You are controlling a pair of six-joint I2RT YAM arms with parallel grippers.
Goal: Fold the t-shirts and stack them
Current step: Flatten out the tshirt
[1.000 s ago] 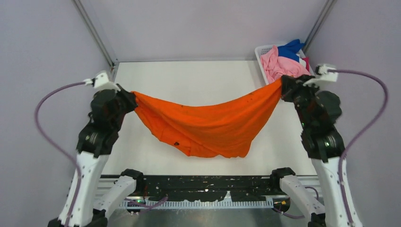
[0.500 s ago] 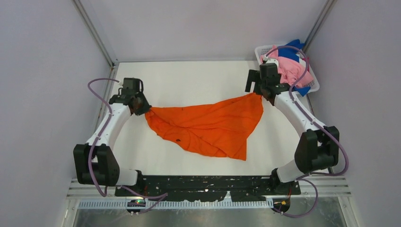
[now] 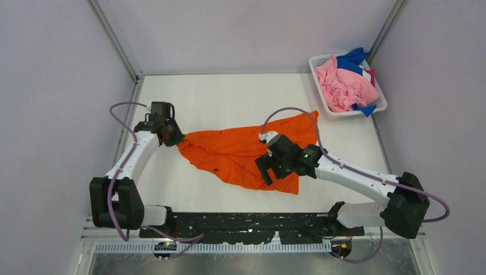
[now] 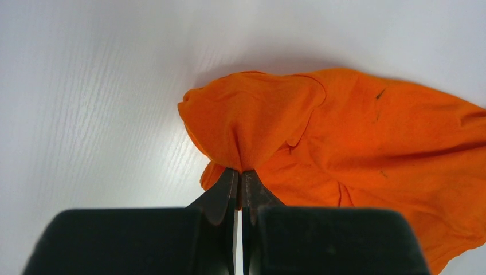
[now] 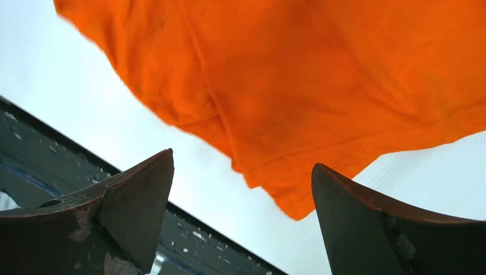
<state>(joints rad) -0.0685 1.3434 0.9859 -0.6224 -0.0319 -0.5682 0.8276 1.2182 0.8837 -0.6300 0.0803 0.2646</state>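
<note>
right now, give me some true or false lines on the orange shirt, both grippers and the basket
1. The left gripper is shut on the orange t-shirt. True.
2. The right gripper is shut on that shirt too. False: its jaws stand open over the shirt's near edge, holding nothing.
3. The orange t-shirt lies neatly folded. False: it lies crumpled and unfolded on the table.
4. The white basket holds pink cloth and blue cloth. True.
5. The basket stands at the table's far left corner. False: far right corner.
</note>
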